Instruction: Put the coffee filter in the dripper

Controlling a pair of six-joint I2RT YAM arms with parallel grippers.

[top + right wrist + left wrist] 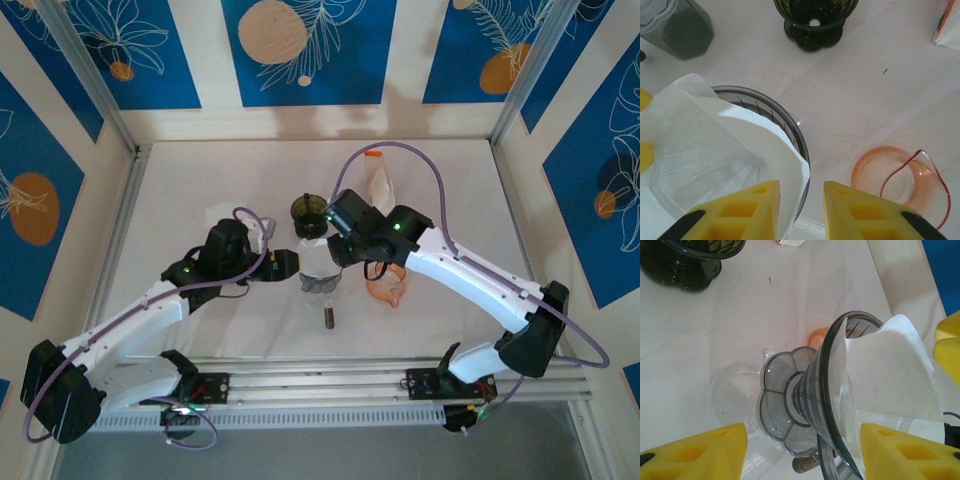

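The filter [715, 145] is in the dripper [790, 410] — the main part of the task looks done. In the right wrist view the white paper covers the left side of the cone, in the lower left of the frame. It is not settled, though: its upper edge rises past the rim and laps over it at the left. In the left wrist view the paper stands out of the dripper's mouth at the right of the frame. The dripper itself sits on a clear server [732, 390], in the middle of the top view between the two arms.

The right gripper [801, 195] hangs over the rim at the bottom of its own view, its fingers a narrow way apart. The paper's edge and the rim lie under the gap. With that much gap showing, I judge the thin paper to be let go rather than pinched. The left gripper [803, 432] is about half open, with one finger on each side of the dripper and close to it. Whether they press on it I cannot tell.

What is left, as I judge it, is to seat the filter — pressed down flat against the wall with no edge over the rim. After that both arms can draw clear. The dark dripper [815, 20] at the top of the right wrist view and the orange cup [890, 175] at its lower right stand apart from all this.
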